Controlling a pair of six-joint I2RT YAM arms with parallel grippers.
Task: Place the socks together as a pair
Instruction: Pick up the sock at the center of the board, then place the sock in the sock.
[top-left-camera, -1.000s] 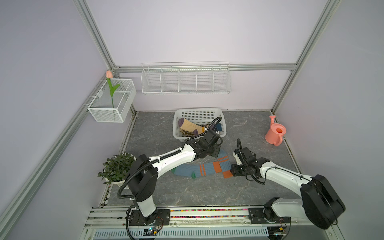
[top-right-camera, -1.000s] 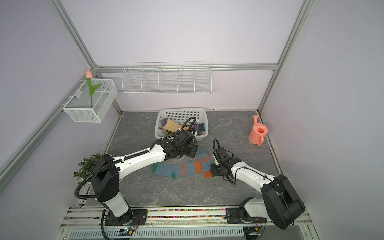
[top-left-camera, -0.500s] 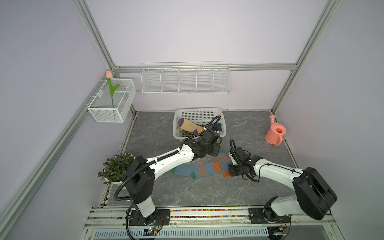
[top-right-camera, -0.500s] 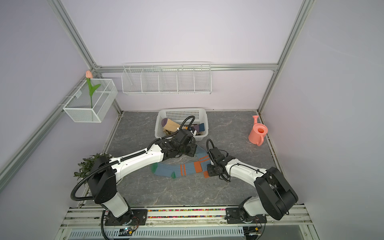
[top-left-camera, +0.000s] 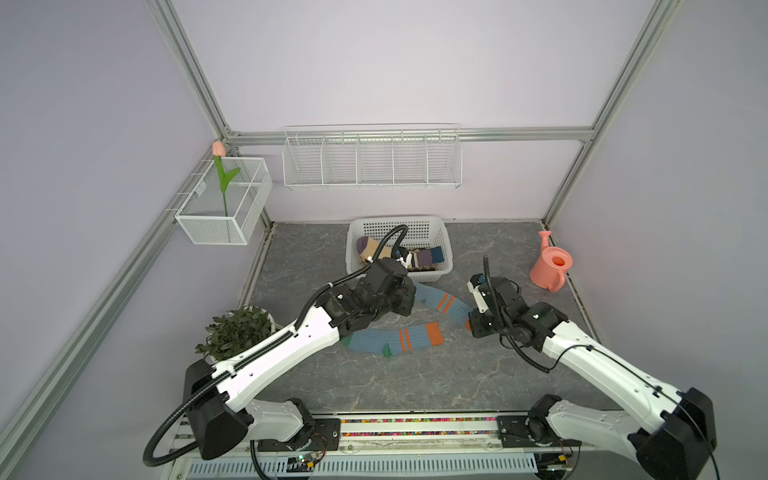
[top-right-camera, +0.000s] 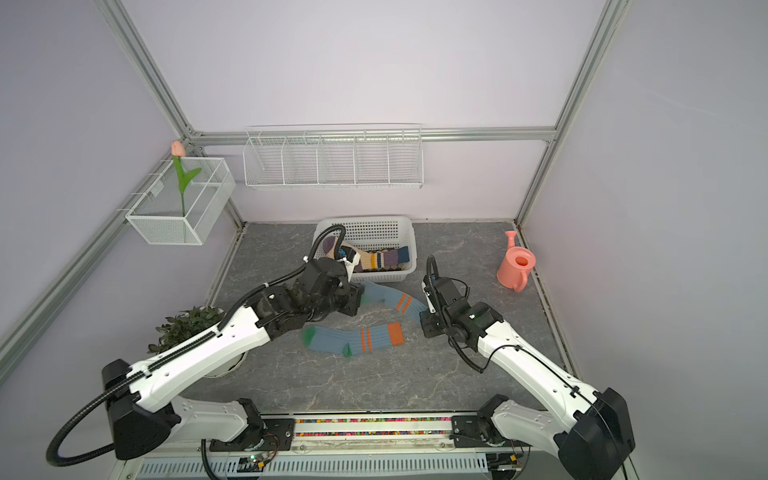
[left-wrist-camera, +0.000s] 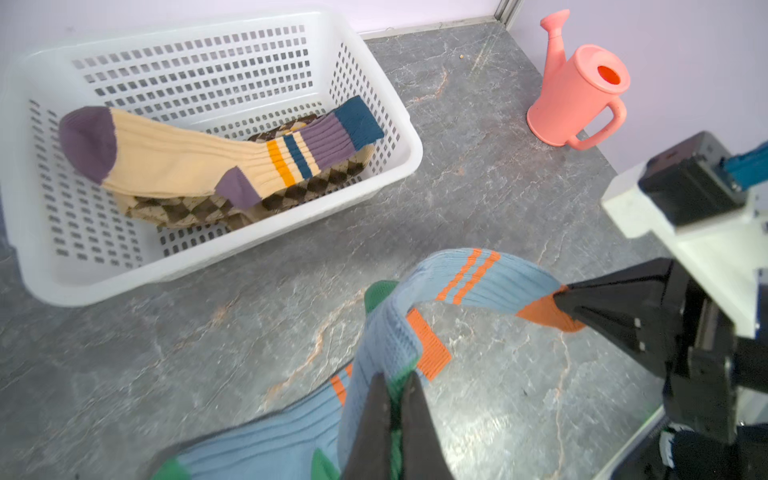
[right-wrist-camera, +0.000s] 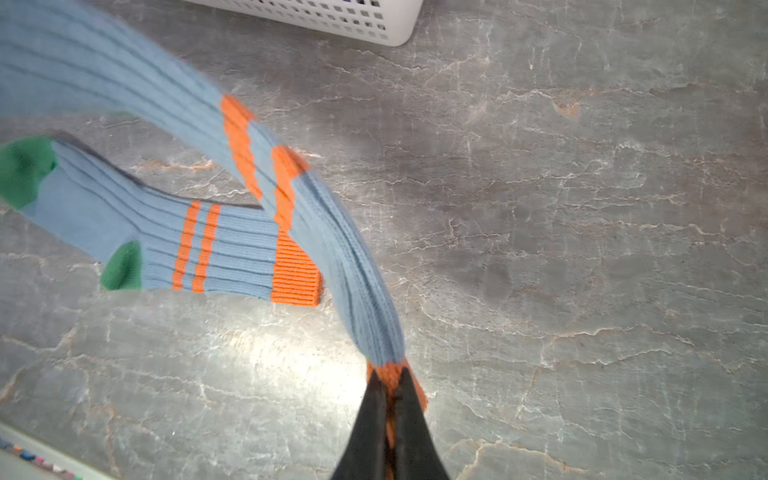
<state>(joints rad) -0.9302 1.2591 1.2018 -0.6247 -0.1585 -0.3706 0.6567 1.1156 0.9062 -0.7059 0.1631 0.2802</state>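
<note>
A blue-grey sock (top-left-camera: 442, 301) (top-right-camera: 392, 299) with green toe and orange cuff hangs stretched between both grippers in front of the basket. My left gripper (left-wrist-camera: 395, 378) (top-left-camera: 409, 297) is shut on its green toe end. My right gripper (right-wrist-camera: 388, 374) (top-left-camera: 469, 322) (left-wrist-camera: 559, 299) is shut on its orange cuff. The matching sock (top-left-camera: 390, 343) (top-right-camera: 353, 338) (right-wrist-camera: 224, 253) lies flat on the table just in front of the held one. A cream striped sock (left-wrist-camera: 178, 162) and brown argyle socks (left-wrist-camera: 187, 212) lie in the basket.
The white plastic basket (top-left-camera: 446, 266) (left-wrist-camera: 411, 158) stands behind the grippers. A pink watering can (top-left-camera: 550, 266) (left-wrist-camera: 577, 95) sits at the back right, a potted plant (top-left-camera: 237, 332) at the left. A wire shelf (top-left-camera: 372, 160) and a wire box (top-left-camera: 224, 203) hang on the walls.
My right gripper has shut on the orange cuff. The sock is now raised and stretched between both grippers. The left arm has moved up and to the left.
</note>
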